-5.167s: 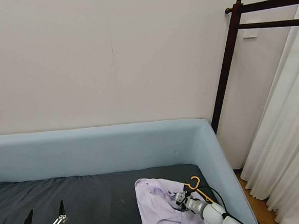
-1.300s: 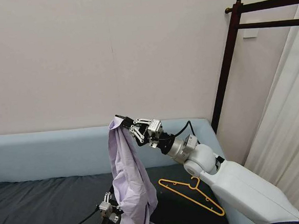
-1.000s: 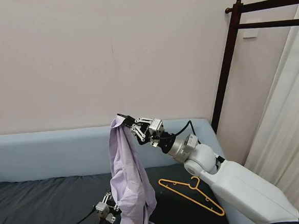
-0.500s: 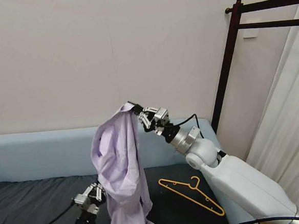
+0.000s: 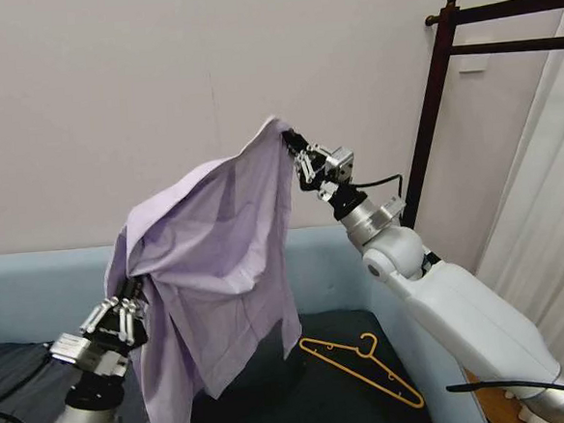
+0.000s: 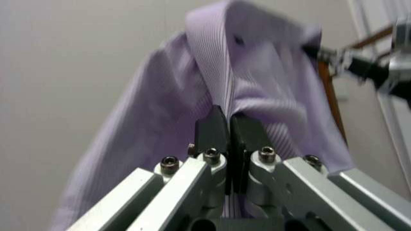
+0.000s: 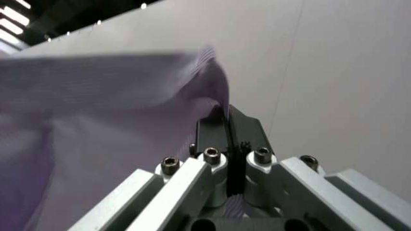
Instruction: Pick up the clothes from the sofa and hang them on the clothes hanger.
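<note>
While aloft, shirt (image 5: 218, 230) in both claws (image 5: 126, 308) (image 5: 295, 145).

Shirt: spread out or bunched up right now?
Spread: the shirt hangs stretched between the right gripper, up high, and the left gripper, lower; both shut on it.

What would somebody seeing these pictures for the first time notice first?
A lilac shirt spread in mid-air before the wall: the right gripper pinches its high corner, the left gripper grips it lower down on the left. Beneath, an orange hanger lies on the dark sofa seat, and a dark wooden rack stands at the right.
</note>
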`<state>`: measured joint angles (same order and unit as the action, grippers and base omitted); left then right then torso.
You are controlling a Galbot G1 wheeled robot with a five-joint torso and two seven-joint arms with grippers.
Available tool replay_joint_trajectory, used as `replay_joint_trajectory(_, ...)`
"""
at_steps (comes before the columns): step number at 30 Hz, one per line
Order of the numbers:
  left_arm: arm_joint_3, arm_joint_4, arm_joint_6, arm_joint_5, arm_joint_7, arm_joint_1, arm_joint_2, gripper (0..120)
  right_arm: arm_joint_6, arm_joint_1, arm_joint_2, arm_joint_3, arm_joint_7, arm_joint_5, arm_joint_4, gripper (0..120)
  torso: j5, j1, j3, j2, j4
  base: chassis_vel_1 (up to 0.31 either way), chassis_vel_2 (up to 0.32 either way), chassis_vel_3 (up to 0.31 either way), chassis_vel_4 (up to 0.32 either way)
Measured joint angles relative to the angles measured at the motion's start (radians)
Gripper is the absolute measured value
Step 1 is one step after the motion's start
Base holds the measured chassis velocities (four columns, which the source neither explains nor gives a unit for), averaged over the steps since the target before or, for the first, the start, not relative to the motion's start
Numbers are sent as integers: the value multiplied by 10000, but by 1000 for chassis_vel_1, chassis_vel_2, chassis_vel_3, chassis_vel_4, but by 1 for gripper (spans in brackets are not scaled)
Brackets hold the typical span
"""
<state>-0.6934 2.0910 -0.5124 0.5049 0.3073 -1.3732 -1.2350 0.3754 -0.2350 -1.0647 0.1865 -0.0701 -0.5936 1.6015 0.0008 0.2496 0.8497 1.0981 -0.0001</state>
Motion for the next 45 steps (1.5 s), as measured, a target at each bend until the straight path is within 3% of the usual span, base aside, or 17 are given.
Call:
replay_joint_trajectory(2, 128, -150, -45, -408, -116, -117, -136, 0, 35, -187, 7, 67, 2, 115, 0, 0, 3, 0, 2, -1, -1, 0, 0, 0, 0)
replay_joint_trajectory(4, 677, -1204, -489, -1680, -390, -422, -793, 0, 306, -964, 0, 425, 25, 541, -131, 0, -2, 1, 4, -1, -2, 0, 0, 0, 0)
replay_joint_trajectory(12, 1331, -3027, -1397, -2285, 701, -764, -1532, 27, 724, -1985, -300, 729, -121, 941, -426, 0, 2, 0, 3, -1, -3, 0, 0, 0, 0)
replay_joint_trajectory(24, 733, -3582, -1995, -2181, 1642, -855, -1136, 68, 679, -1535, -277, 584, -312, 632, -330, 0, 3, 1, 1, 0, 0, 0, 0, 0, 0)
replay_joint_trajectory(31, 588, -4678, -2280, -1355, 2092, -517, -958, 98, 646, -1533, -90, 403, -554, 451, -84, 0, 2, 1, 2, -1, -1, 0, 0, 0, 0)
replay_joint_trajectory(40, 678, -5330, -1748, -48, 1614, 123, -987, 100, 685, -1570, 32, 518, -1184, 270, 262, 0, 3, 1, 2, 0, -3, 0, 0, 0, 0)
replay_joint_trajectory(45, 912, -5810, -1661, -360, 1576, 353, -1118, 100, 674, -1502, -1, 595, -1203, 163, 423, 0, 4, 1, 2, 0, -3, 0, 0, 0, 0)
